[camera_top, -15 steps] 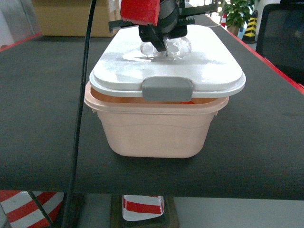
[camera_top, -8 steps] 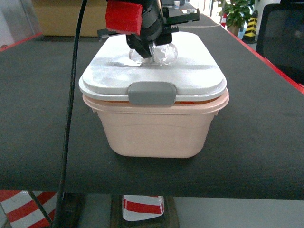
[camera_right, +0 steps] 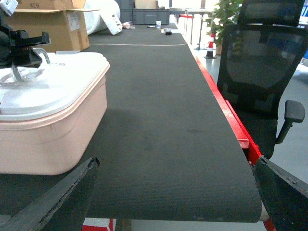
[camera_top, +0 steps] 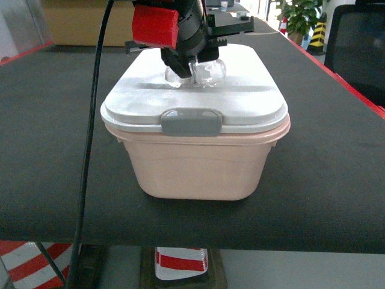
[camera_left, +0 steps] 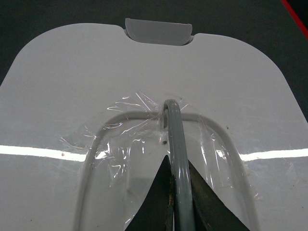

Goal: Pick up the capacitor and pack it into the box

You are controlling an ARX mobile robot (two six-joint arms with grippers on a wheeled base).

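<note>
left wrist view, left fingers (camera_left: 179,192) clamped on lid handle (camera_left: 174,139), box (camera_top: 198,168) lidded, right fingers (camera_right: 168,192) spread

Left black gripper with red block (camera_top: 187,65) reaches down from above, jaws closed on thin grey handle (camera_left: 175,144). Right dark gripper (camera_right: 173,202) low, level, fingers (camera_right: 62,197) spread wide, holding nothing.

Box (camera_top: 195,168) on black table (camera_top: 325,174)

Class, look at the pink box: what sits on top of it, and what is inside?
A white lid covers the box; the left gripper grips the lid's grey handle. The contents are hidden.
</note>
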